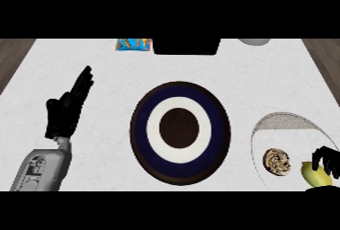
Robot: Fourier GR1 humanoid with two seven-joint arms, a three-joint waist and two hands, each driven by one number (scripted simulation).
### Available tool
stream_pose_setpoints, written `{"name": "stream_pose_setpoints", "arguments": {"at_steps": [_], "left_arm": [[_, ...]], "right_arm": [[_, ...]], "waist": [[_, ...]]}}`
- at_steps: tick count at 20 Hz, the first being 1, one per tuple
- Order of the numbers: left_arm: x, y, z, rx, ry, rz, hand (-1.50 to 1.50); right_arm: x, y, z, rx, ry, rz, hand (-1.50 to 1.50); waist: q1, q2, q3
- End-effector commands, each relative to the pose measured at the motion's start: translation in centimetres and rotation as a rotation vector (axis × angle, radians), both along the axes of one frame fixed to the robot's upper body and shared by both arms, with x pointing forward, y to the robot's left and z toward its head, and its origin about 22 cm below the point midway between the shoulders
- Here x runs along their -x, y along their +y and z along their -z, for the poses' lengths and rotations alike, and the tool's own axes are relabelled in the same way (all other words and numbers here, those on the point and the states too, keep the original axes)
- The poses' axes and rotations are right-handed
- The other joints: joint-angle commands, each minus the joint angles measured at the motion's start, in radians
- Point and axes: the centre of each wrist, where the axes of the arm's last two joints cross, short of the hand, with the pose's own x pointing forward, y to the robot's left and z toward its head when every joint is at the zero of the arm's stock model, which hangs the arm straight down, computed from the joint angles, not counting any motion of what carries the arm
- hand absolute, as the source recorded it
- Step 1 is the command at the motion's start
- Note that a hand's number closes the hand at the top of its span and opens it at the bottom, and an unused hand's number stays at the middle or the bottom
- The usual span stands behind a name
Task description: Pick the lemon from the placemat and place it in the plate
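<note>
Bench [100,72]: one, white and marbled, filling most of my head view; I noted a wood-toned strip at each upper corner.
Plate [143,134]: one, round, lying flat at the middle of the bench; dark rim, navy band, white ring, dark brown centre.
Placemat [292,123]: one, pale grey oval with a lighter edge, just right of the plate and apart from it.
Lemon [313,176]: one, yellow, over the placemat's lower right part, well apart from the plate; I could not tell whether it rested on the mat or was raised off it.
Round brown item [277,161]: one, tan and patterned, on the placemat just left of the lemon, not touching it.
Right hand [328,157]: one, black, at the lower right corner; its fingers were curled over the lemon's top, and the rest of it lay outside my view.
Left hand [65,110]: one, black, at the left of the bench; fingers straight, pressed together and pointing away from me, holding nothing, well apart from the plate.
Left forearm [40,168]: one, grey, coming in from the lower left.
Packet [135,44]: one, blue and orange, at the far edge.
Black object [188,46]: one, a dark block just right of the packet; I could not identify it.
Pale rounded object [256,41]: one, at the far edge, only its lower rim visible.
</note>
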Motion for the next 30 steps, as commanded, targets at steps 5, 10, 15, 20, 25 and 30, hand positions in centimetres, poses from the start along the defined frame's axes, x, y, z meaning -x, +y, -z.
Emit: {"name": "stream_pose_setpoints", "arguments": {"at_steps": [5, 10, 15, 20, 25, 30], "left_arm": [[0.3, -0.1, 1.0, 0.014, 0.025, -0.01, 0.0], [-0.5, 0.2, 0.4, 0.018, 0.004, -0.012, 0.0], [-0.1, -0.1, 0.3, 0.008, 0.007, 0.004, 0.0], [-0.5, -1.3, 0.1, 0.022, 0.003, 0.007, 0.0], [-1.2, 0.0, 0.2, 0.015, -0.001, 0.003, 0.0], [-0.7, -0.2, -1.0, 0.004, -0.012, -0.001, 0.0]], "right_arm": [[-2.2, 3.5, -5.5, -0.141, -0.328, -0.028, 1.5], [-3.0, 7.0, -9.8, -0.237, -0.458, -0.172, 1.5], [-2.6, 10.5, -12.3, -0.313, -0.414, -0.263, 1.5], [-6.0, 17.0, -13.6, -0.379, -0.339, -0.275, 1.5], [-9.6, 22.8, -12.1, -0.413, -0.291, -0.327, 1.5], [-11.0, 26.0, -12.5, -0.353, -0.231, -0.363, 1.5]], "waist": [[-0.012, 0.002, 0.018], [-0.013, 0.003, 0.017], [-0.006, 0.004, 0.018], [0.004, 0.006, 0.018], [0.009, 0.009, 0.018], [0.004, 0.005, 0.018]]}}
